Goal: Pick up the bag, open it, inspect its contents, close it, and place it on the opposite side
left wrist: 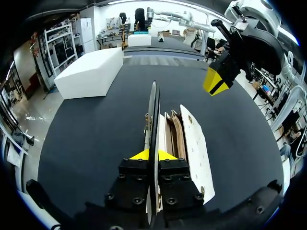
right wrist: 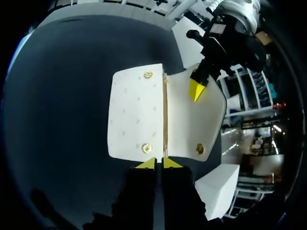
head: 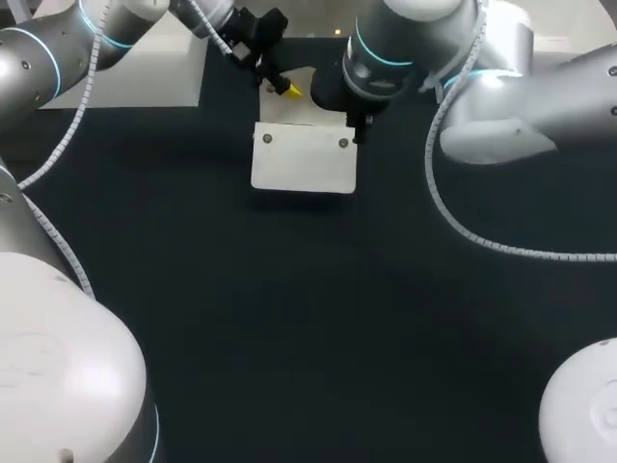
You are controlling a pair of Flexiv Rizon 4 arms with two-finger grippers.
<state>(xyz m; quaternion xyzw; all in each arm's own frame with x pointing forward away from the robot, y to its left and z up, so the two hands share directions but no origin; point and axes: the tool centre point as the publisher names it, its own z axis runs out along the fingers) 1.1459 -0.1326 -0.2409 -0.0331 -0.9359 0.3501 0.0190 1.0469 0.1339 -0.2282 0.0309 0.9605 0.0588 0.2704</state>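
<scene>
Clamping the flap (left wrist: pixel 153 110) of the white bag (head: pixel 304 159) edge-on, my left gripper (left wrist: pixel 154 155) holds it raised. The bag lies open toward twelve o'clock on the table (head: pixel 289 318). My right gripper (right wrist: pixel 158 163) looks pinched closed, empty I think, at the bag's one o'clock corner.

A dark, matte table (head: pixel 289 318) filled nearly the whole head view, its cloth-like top plain and unmarked. A white rectangular block (head: pixel 145 72) lay on it near the far left corner. In the left wrist view the block (left wrist: pixel 91 72) sat lengthwise beside the table's edge, lit evenly from above. A pale sheen of overhead light lay across the far part of the dark top (left wrist: pixel 158 60).
</scene>
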